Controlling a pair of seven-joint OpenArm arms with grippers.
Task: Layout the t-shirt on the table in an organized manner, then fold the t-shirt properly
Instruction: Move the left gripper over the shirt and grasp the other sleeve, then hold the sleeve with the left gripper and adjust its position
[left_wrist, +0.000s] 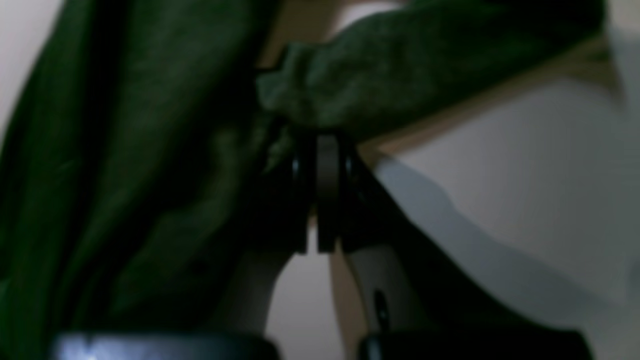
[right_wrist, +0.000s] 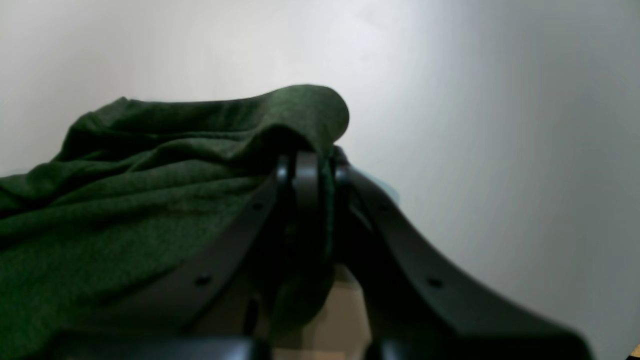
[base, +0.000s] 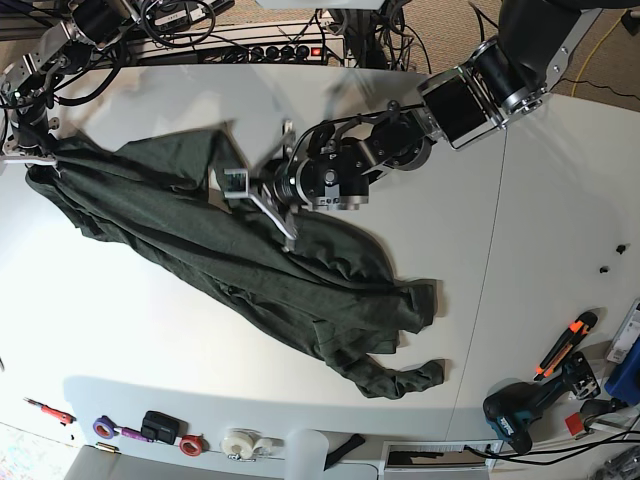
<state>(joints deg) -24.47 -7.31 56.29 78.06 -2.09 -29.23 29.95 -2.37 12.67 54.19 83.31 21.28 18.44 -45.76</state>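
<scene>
Both our grippers, left (left_wrist: 320, 150) and right (right_wrist: 312, 165), clamp folds of the t-shirt (base: 250, 270). It stretches diagonally across the table (base: 120, 330).

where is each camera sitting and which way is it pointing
Left wrist: on the left arm, looking along its shut tool pinching the t-shirt.
Right wrist: on the right arm, looking along its shut tool clamped on the t-shirt's edge, table behind.
Base: overhead, looking down on the table, both arms in view.
Shared: the t-shirt shows in all three.
</scene>
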